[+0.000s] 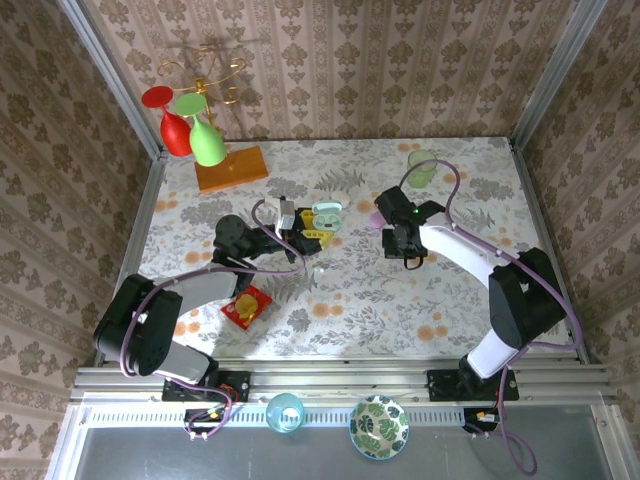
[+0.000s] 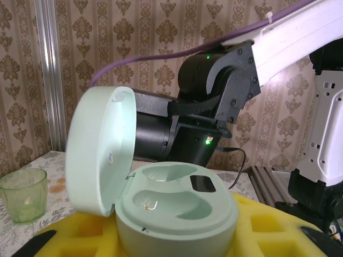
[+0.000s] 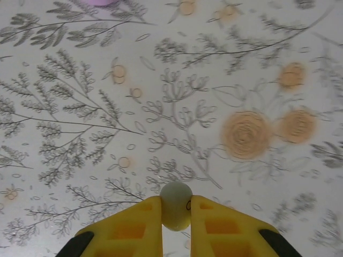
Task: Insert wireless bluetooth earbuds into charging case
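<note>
A pale green charging case [image 2: 177,206] stands open between my left gripper's yellow fingers [image 2: 278,230], its lid [image 2: 99,150] swung up to the left. Both wells are empty. From above, the case [image 1: 326,211] sits at the tip of the left gripper [image 1: 310,230], mid-table. My right gripper [image 3: 176,214] is shut on a small pale greenish-white earbud [image 3: 176,205] and holds it just above the floral tablecloth. In the top view this gripper [image 1: 408,255] hangs to the right of the case. A pink-purple piece [image 3: 102,1] peeks in at the top edge of the right wrist view.
A green glass cup [image 1: 422,165] stands at the back right. A stand with red and green wine glasses [image 1: 195,130] fills the back left. A red and yellow object [image 1: 246,306] lies by the left arm. The right arm [image 2: 225,91] looms just behind the case.
</note>
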Controlling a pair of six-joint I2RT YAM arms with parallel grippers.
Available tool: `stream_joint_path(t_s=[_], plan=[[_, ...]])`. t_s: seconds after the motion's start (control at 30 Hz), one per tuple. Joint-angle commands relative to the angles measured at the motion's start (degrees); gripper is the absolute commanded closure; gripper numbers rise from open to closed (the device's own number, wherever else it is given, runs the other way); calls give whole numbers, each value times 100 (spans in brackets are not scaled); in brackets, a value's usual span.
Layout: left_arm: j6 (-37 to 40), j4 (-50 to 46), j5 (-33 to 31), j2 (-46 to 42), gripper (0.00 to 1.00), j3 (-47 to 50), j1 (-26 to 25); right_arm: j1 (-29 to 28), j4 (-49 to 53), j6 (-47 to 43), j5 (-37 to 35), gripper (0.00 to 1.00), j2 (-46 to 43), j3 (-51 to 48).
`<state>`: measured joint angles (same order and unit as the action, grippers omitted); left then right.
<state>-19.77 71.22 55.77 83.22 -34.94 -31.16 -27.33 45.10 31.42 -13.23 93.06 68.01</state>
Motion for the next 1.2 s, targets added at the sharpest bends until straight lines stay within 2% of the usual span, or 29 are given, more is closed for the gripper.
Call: stream_joint_path(t_s=[0.0,0.13,0.6,0.8,1.17], plan=[[-16,220,154,53,77,-102,-22,-110,1033,287,-877,86,177,446],[5,218,154,71,77,-110,-22,-178,1477,365,-1061,86,383,818],[97,229,75,179,77,-92,28,-244,2250,446,-1055,86,544,1532],[120,242,98,168,77,-66,47,-389,2738,441,-1334,86,814,1928],[124,242,56,145,77,44,145,-567,3097,462,-1588,86,1067,2294]])
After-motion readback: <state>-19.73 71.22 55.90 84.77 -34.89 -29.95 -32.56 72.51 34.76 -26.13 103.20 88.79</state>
